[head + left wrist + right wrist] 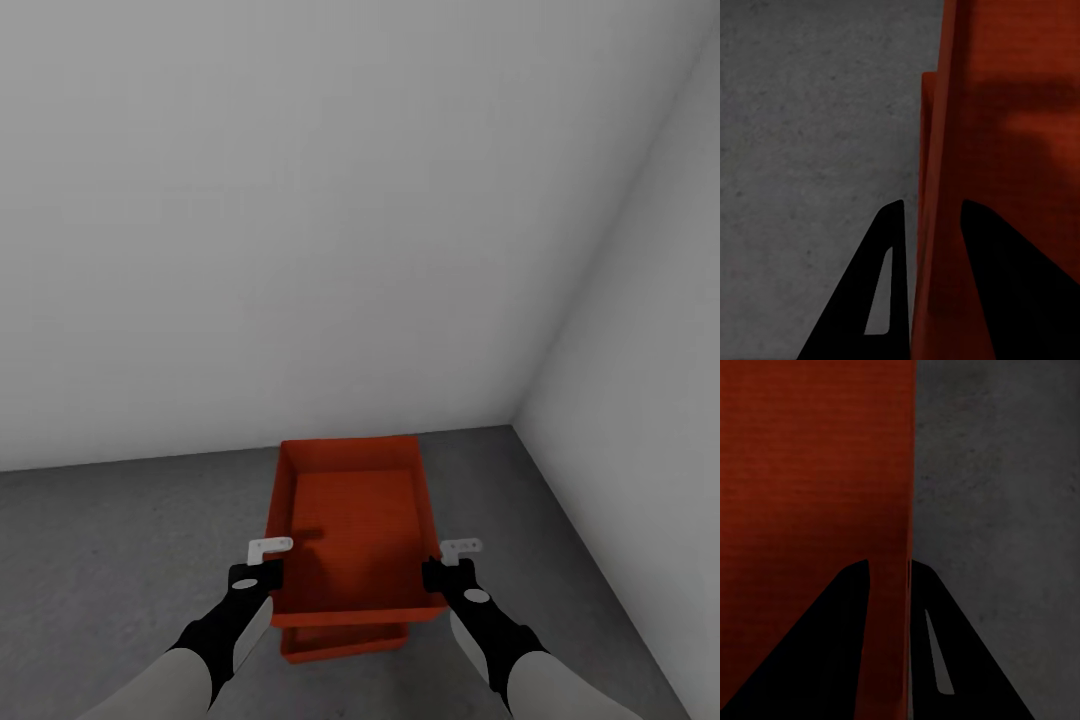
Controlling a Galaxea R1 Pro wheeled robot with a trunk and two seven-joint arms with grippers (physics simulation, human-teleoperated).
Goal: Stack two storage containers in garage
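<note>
In the garage corner we hold the upper container (352, 530) over the lower container (345, 640) (on the concrete floor (120, 560)). Our left gripper (268, 562) pinches its left wall, our right gripper (448, 562) its right wall.

top bin (350, 520): red-orange plastic, matt, faint fine lines across its flat base
bottom bin (345, 640): the same red-orange plastic, smooth and dull
floor (120, 540): dark grey concrete, rough and speckled, not shiny
walls (300, 200): plain grey-white, smooth, matt
left claw (926, 225): black, smooth, dull
right claw (891, 581): black, smooth, dull
</note>
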